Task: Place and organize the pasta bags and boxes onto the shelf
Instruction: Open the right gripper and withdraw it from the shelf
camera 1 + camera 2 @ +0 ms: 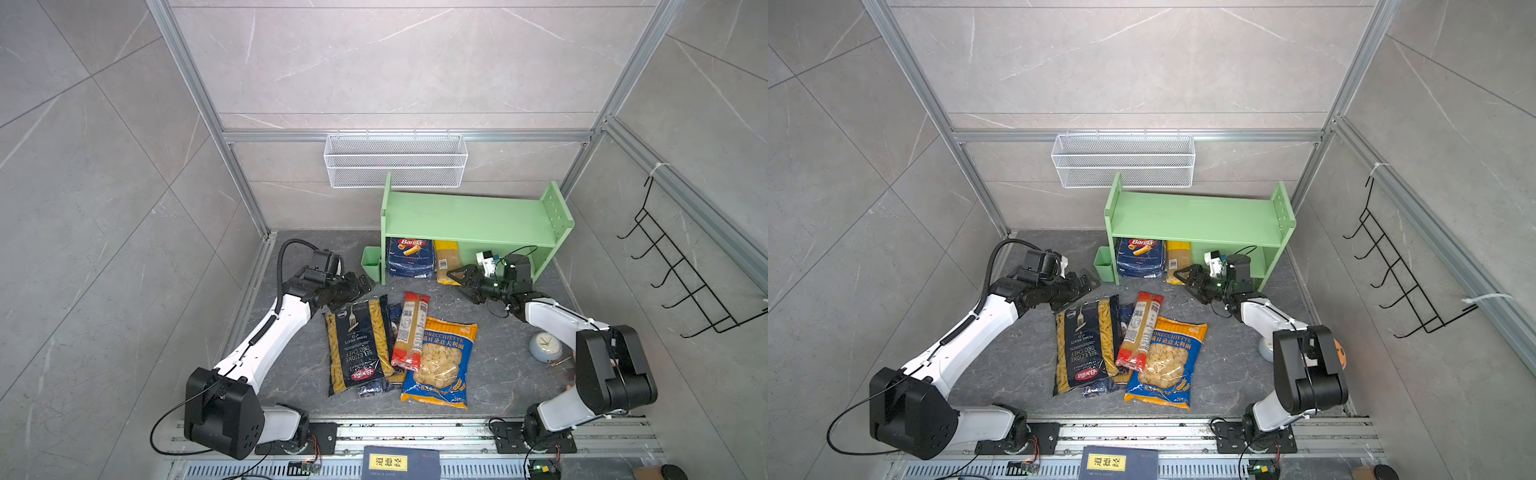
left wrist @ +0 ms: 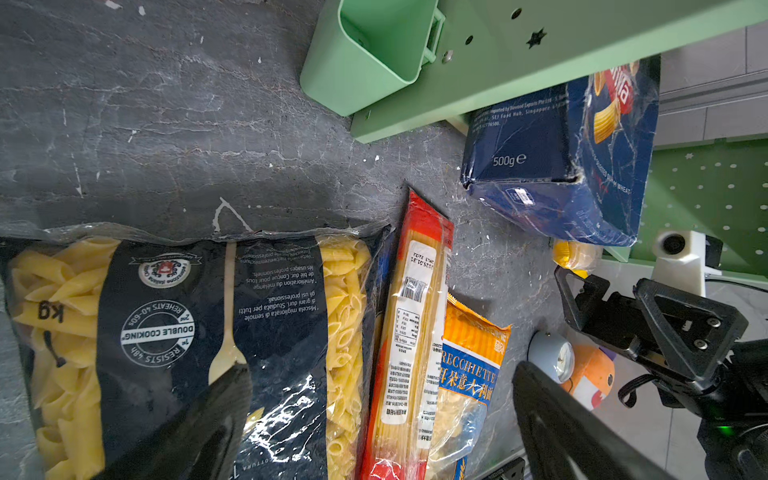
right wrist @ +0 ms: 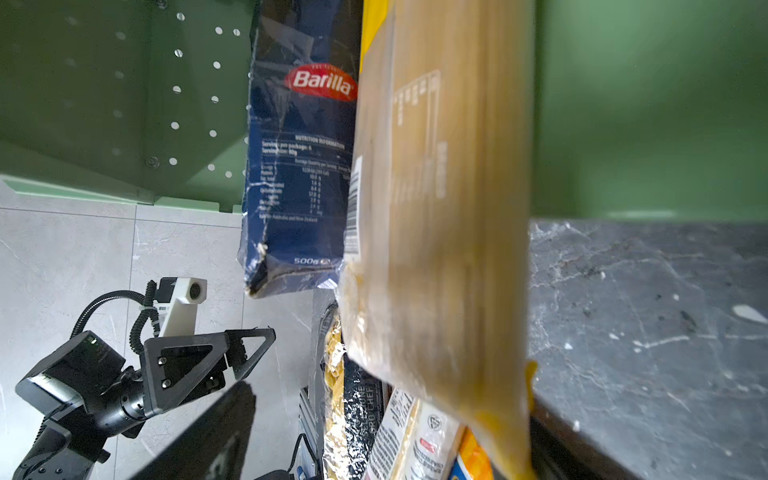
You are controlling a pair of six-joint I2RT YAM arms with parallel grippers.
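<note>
The light green shelf (image 1: pixel 469 220) (image 1: pixel 1196 220) stands at the back. On its lower tier a dark blue Barilla box (image 1: pixel 409 257) (image 3: pixel 299 166) stands beside a slim yellow spaghetti pack (image 1: pixel 446 262) (image 3: pixel 436 208). My right gripper (image 1: pixel 459 284) (image 3: pixel 386 403) is open, its jaws spread around that pack's near end. In the middle lie the black penne bag (image 1: pixel 357 345) (image 2: pixel 166 332), a red-ended spaghetti pack (image 1: pixel 411 330) (image 2: pixel 411 332), the blue-orange orecchiette bag (image 1: pixel 442 365) and a dark blue pack (image 1: pixel 392 320) mostly underneath. My left gripper (image 1: pixel 359 286) (image 2: pixel 380 374) hangs open over the penne bag's far end.
A small green cup (image 1: pixel 371 262) hangs on the shelf's left side. A white wire basket (image 1: pixel 395 160) hangs on the back wall, a black hook rack (image 1: pixel 681 270) on the right wall. A clock (image 1: pixel 544 347) and orange plush (image 1: pixel 1340 353) sit by the right arm. A dark book (image 1: pixel 401 463) lies at the front.
</note>
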